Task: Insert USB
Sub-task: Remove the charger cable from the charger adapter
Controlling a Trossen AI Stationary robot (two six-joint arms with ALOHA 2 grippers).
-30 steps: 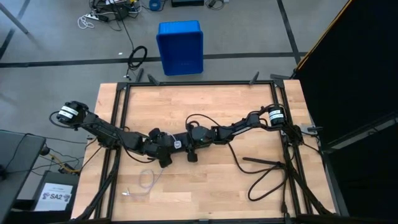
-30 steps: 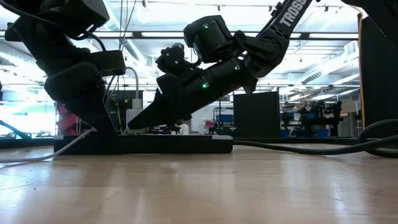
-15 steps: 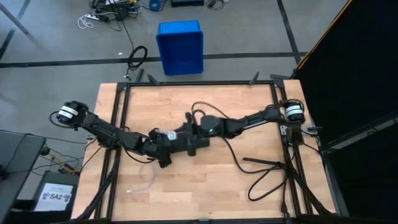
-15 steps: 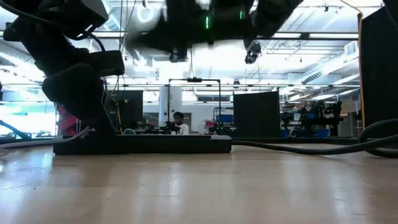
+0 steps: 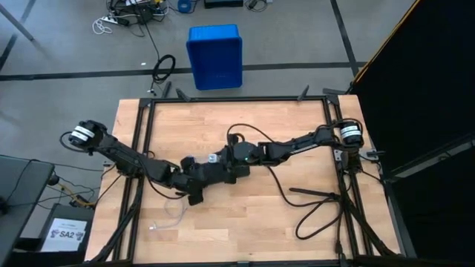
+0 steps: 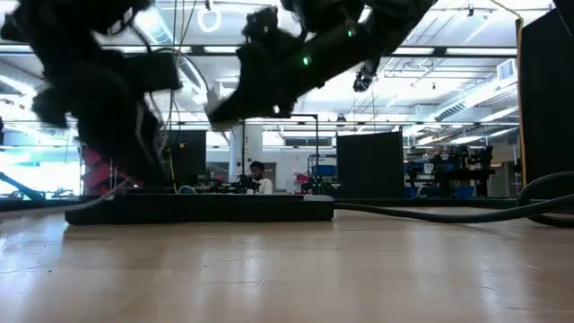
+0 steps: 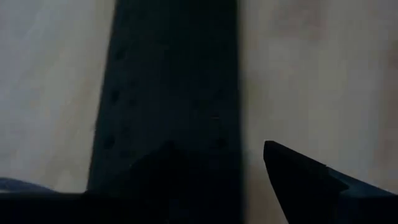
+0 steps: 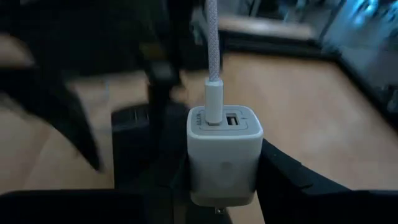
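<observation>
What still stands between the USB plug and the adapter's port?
Nothing visible: the USB cable plug already sits in one port of the white adapter, which the right gripper holds.

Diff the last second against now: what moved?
The right gripper, shut on the white adapter with the USB cable plugged in, rose higher above the table and moved slightly sideways. The left arm shifted slightly. Black power strip and black cord stayed put.
</observation>
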